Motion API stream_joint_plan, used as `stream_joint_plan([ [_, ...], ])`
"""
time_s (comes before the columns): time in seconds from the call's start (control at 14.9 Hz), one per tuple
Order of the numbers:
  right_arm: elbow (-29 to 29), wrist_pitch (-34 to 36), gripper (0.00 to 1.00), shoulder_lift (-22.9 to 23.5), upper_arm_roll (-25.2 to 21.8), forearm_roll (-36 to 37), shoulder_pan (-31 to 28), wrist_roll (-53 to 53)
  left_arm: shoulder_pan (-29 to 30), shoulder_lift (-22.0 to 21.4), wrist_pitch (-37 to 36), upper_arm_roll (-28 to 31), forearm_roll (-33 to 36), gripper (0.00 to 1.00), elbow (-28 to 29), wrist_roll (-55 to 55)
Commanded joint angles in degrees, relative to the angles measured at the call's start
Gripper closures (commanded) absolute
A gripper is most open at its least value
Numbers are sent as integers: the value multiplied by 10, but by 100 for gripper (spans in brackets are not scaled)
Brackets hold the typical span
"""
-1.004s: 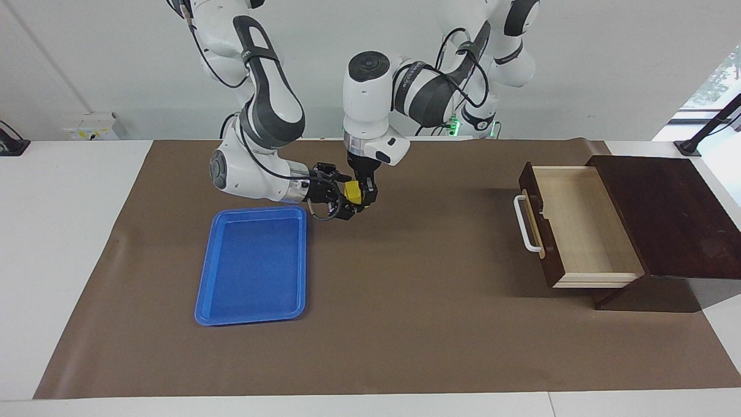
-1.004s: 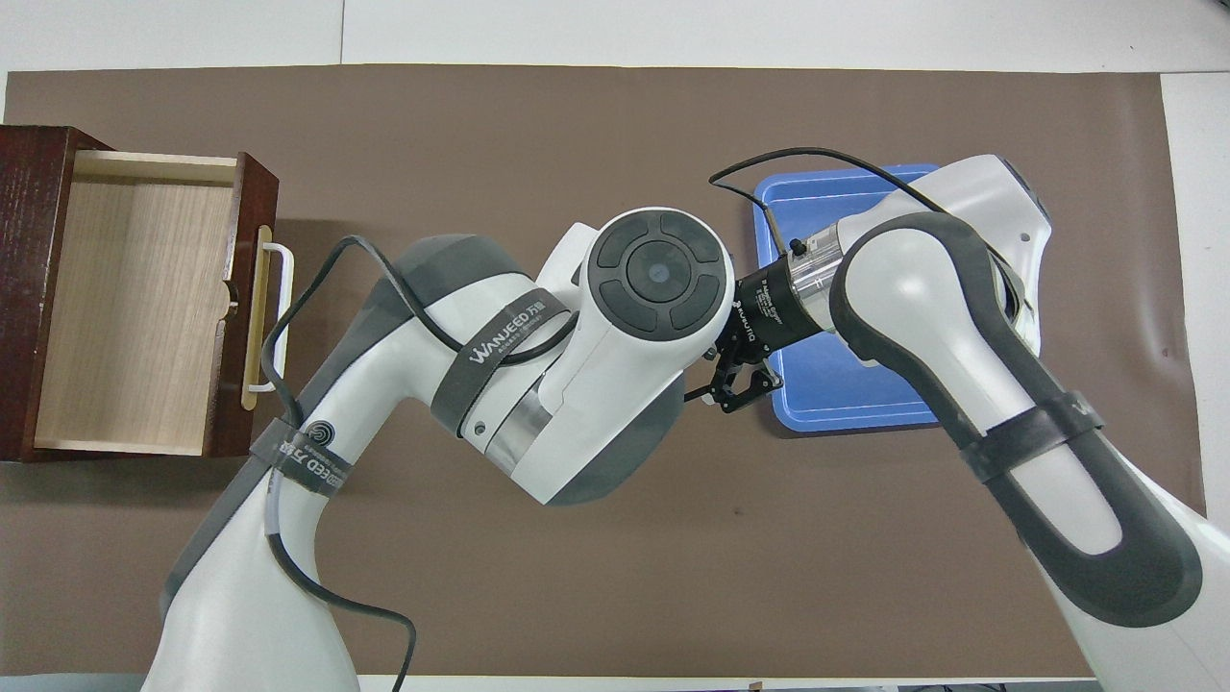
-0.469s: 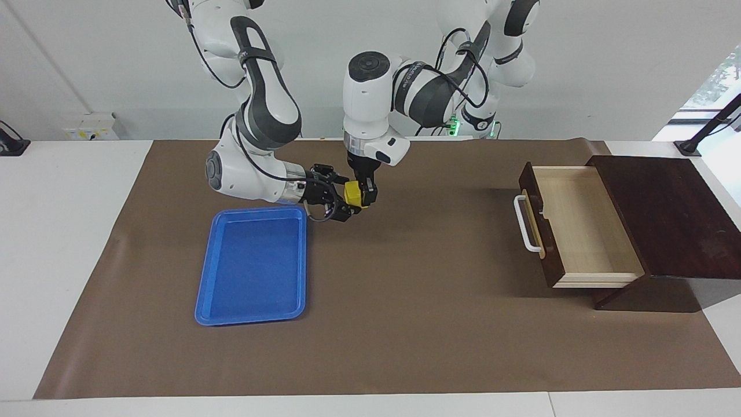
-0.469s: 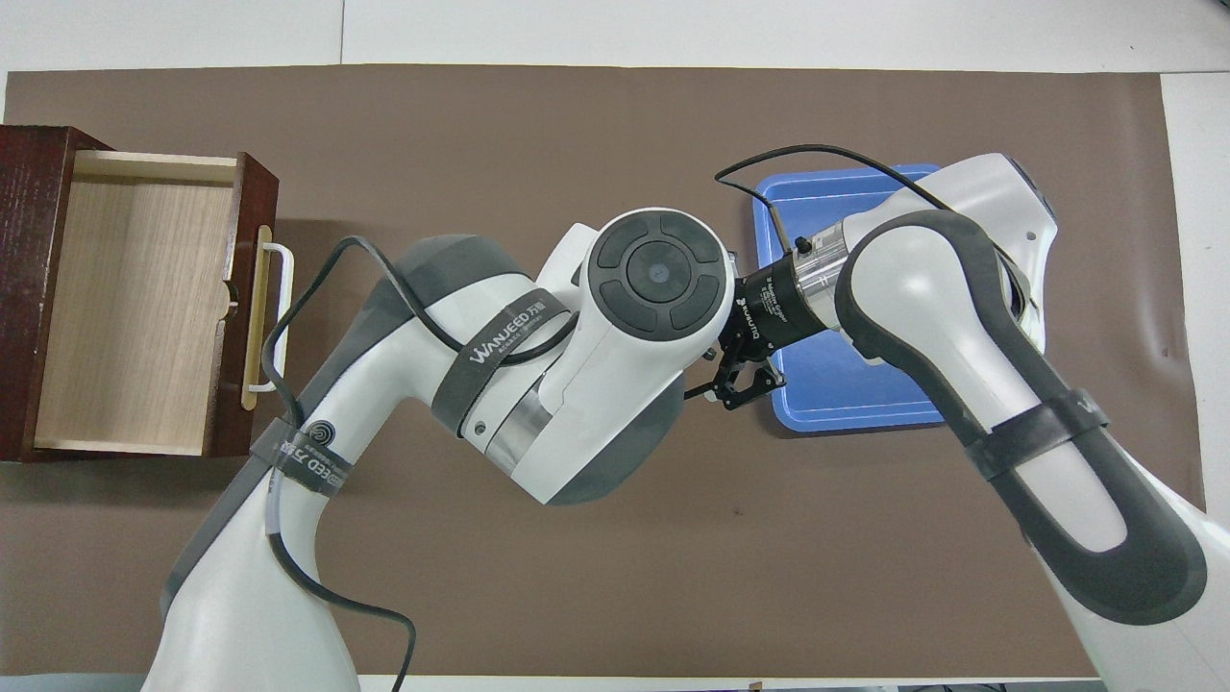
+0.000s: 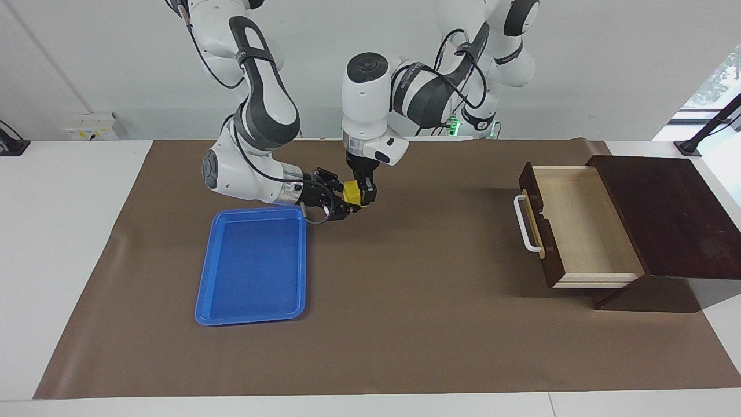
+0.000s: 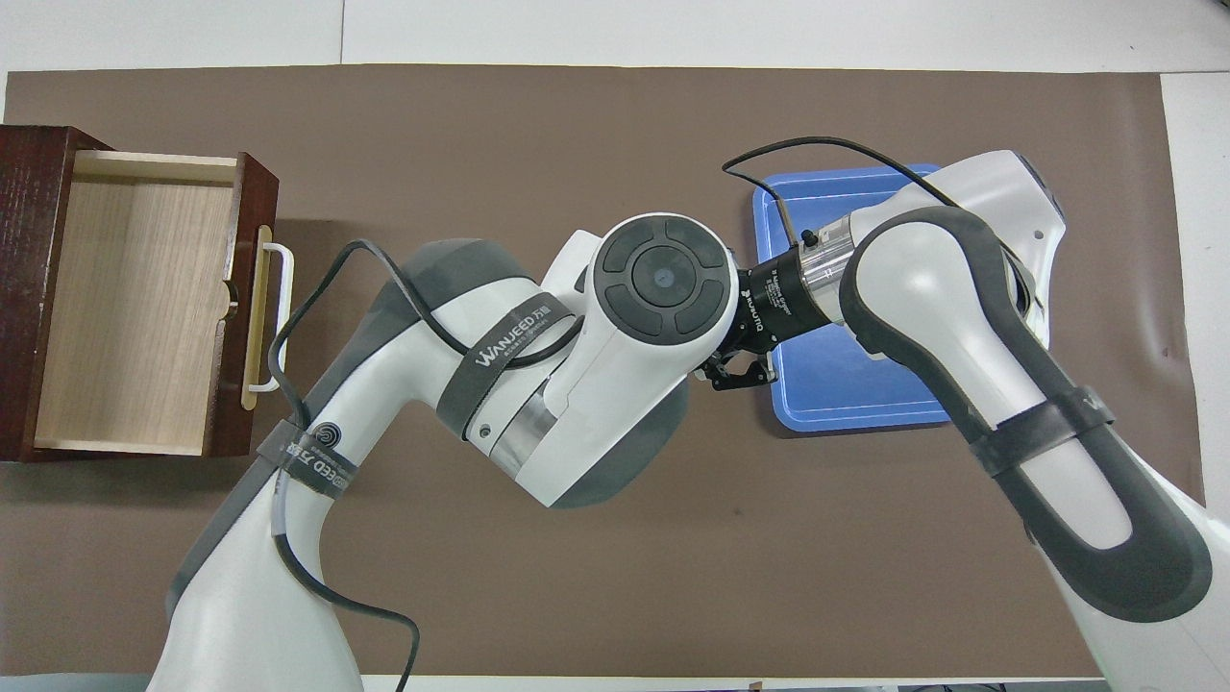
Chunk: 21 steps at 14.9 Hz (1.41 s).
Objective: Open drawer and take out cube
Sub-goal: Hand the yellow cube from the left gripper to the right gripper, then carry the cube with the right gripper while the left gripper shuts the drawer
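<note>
The yellow cube (image 5: pixel 351 193) hangs in the air above the brown mat, beside the blue tray's corner nearest the robots. My left gripper (image 5: pixel 363 194) points straight down and is shut on the cube from above. My right gripper (image 5: pixel 340 201) comes in sideways from over the tray and its fingers are closed on the cube's sides. In the overhead view the cube is hidden under my left wrist and only the right gripper (image 6: pixel 738 370) shows. The dark brown drawer (image 5: pixel 579 223) stands pulled open with a pale, empty interior; it also shows in the overhead view (image 6: pixel 135 308).
The blue tray (image 5: pixel 303 260) lies empty on the mat toward the right arm's end, also in the overhead view (image 6: pixel 846 389). The drawer's white bar handle (image 5: pixel 524 223) sticks out toward the table's middle. The dark cabinet (image 5: pixel 666 214) stands at the left arm's end.
The right gripper's fingers have drawn in around the cube. Both grippers and the cube have shifted slightly toward the right arm's end and a little downward.
</note>
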<state>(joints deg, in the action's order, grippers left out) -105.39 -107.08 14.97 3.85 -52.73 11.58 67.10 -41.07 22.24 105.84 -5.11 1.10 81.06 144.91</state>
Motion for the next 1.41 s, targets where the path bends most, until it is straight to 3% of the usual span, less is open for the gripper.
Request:
stream_joint_plan([
  [0.0, 2, 12, 100, 2, 5, -4, -8, -7, -8, -4, 9, 11, 12, 100, 4, -4],
  [0.13, 3, 12, 100, 2, 5, -4, -8, -7, -7, -4, 9, 11, 12, 100, 5, -5],
  [0.2, 3, 12, 100, 2, 5, -4, -8, -7, -6, -4, 7, 11, 12, 83, 4, -5],
  [0.27, 3, 12, 100, 2, 5, -4, -8, -7, -6, -4, 4, 11, 13, 49, 4, -6],
  [0.33, 4, 12, 100, 2, 5, -4, -8, -7, -5, -4, 1, 11, 18, 7, 4, -9],
  [0.4, 6, 12, 100, 2, 5, -4, -8, -7, -3, -5, -4, 11, 28, 0, 2, -10],
  [0.67, 10, 12, 100, 2, 5, -4, -8, -7, 49, -10, -22, 12, 40, 0, 11, -66],
  [0.87, 15, 12, 100, 4, -2, -4, -16, -7, 115, -25, -4, 12, 50, 0, 61, -109],
  [1.34, 19, -22, 100, 37, -2, 42, -112, -34, 292, -48, 55, 12, 55, 0, 146, -293],
])
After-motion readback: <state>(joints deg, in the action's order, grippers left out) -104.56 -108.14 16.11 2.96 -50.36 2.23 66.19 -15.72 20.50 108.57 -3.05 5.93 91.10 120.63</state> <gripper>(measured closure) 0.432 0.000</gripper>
